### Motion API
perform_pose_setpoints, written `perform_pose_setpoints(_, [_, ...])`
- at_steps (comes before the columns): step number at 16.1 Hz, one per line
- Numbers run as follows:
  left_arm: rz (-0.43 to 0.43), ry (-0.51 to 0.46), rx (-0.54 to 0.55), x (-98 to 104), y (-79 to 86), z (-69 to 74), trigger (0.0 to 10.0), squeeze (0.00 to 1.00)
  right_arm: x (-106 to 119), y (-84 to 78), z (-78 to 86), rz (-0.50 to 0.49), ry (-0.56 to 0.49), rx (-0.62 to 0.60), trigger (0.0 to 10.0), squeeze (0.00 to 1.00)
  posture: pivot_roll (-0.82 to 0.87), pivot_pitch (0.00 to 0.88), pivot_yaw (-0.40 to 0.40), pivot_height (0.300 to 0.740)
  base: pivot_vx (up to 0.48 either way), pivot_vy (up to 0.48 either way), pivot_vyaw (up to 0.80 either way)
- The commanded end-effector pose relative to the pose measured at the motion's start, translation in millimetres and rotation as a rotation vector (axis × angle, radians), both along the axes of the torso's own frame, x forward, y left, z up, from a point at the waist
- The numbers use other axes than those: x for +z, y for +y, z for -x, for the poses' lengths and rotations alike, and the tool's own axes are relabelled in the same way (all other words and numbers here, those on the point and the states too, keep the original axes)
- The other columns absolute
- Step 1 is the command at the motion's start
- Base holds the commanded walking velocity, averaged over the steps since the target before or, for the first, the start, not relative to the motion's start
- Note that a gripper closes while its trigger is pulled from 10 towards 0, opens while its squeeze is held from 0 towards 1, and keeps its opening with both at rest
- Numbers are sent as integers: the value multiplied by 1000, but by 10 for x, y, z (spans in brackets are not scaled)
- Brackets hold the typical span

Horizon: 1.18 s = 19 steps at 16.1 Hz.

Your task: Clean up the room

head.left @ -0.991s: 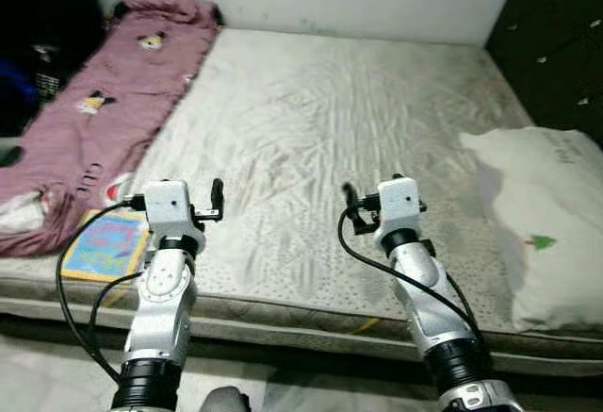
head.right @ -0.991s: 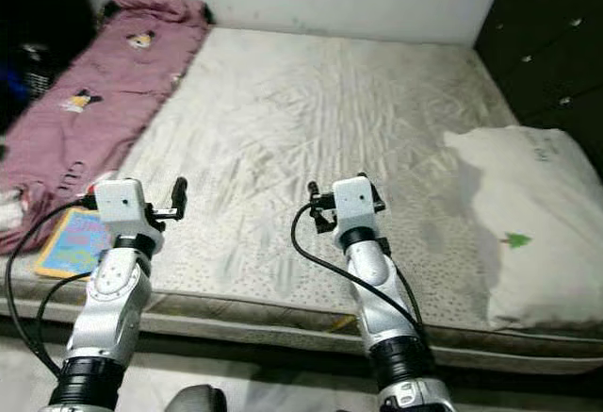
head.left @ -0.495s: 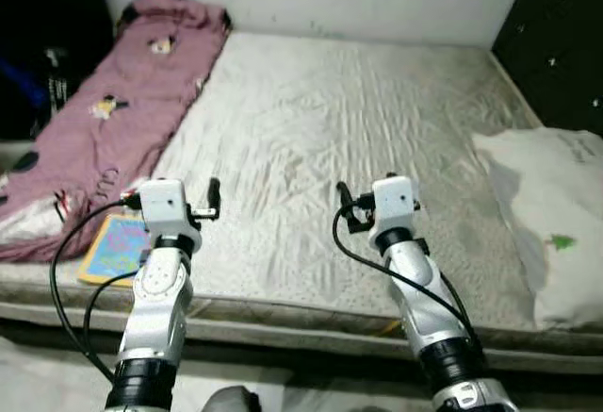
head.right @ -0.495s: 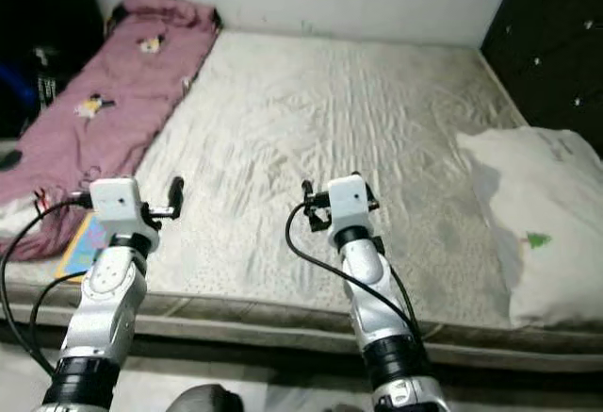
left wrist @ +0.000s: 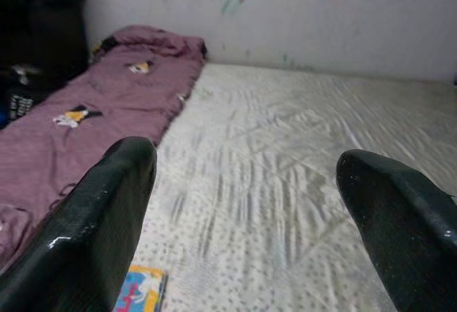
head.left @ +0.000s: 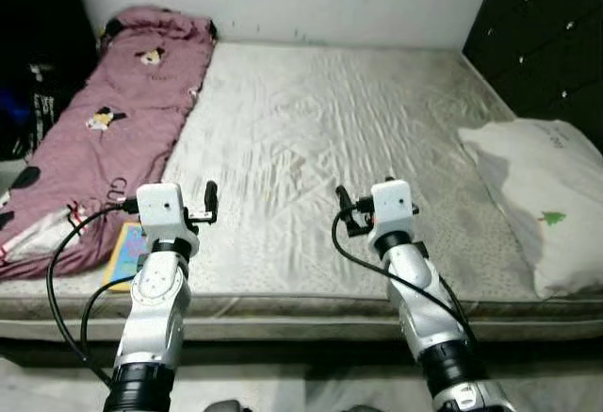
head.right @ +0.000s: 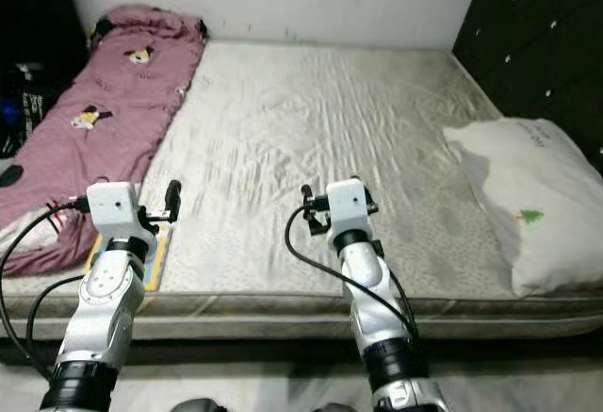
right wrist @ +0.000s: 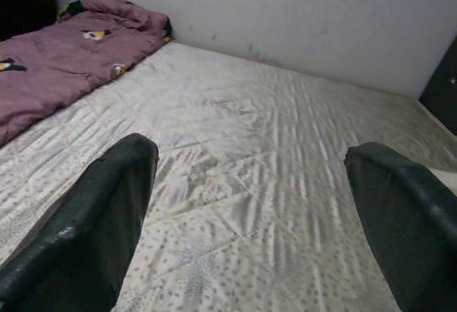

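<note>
Left end effector (head.left: 211, 199): raised over the near edge of the mattress, fingers spread wide with nothing between them; in the left wrist view the two black fingers (left wrist: 107, 219) stand well apart.
Right end effector (head.left: 343, 206): level with the left one and to its right, also over the near edge, also spread and empty; the right wrist view looks along the bare sheet toward the wall.
What has changed: the whole picture has shifted since a second ago, so the camera has moved, not the things. More of the mattress's front edge and the floor strip below it now shows, and the pillow sits higher in the view. Both arms keep the same raised pose as before.
Colourful book (head.left: 127, 248): lies flat at the near left corner of the mattress, just beside the left arm, partly tucked against the blanket's edge.
Mattress (head.left: 311, 139): grey-white, wrinkled, bare across its middle.
Maroon blanket (head.left: 104, 139): rumpled along the left side, running from near the book to the far wall.
White pillow (head.left: 537, 205): at the right edge, lying on the mattress, beside the dark headboard (head.left: 546, 35).
Meaning for the task: nothing is gripped yet; the robot seems to be settling its stance. The book looks the closest loose item, within likely reach of the left arm.
</note>
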<state>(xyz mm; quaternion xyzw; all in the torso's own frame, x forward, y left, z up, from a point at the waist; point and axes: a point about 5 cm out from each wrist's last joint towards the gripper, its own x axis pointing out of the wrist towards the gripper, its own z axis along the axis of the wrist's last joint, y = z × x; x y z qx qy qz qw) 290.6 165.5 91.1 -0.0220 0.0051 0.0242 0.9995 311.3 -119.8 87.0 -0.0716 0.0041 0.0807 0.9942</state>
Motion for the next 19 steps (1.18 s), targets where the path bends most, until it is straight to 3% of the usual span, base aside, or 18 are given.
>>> perform_pose_setpoints(1, [11, -4, -27, 21, -81, -19, 10000, 0, -30, -110, 8, 10, 16, -34, 10000, 0, 43, 0, -12, 740, 0, 480, 0])
perform_pose_setpoints(6, [13, -14, -26, 31, -82, -16, 10000, 0, -41, -108, 4, 12, 23, -33, 10000, 0, 42, 0, -12, 740, 0, 467, 0])
perform_pose_setpoints(15, [15, -48, -68, 68, -107, 2, 10000, 0, -54, -102, 5, 14, 30, -30, 10000, 0, 41, 0, -11, 740, 0, 0, 0])
perform_pose_setpoints(19, [17, -47, -70, 61, -102, 5, 10000, 0, -56, -102, 7, 14, 31, -30, 10000, 0, 40, 0, -11, 740, 259, 0, 0])
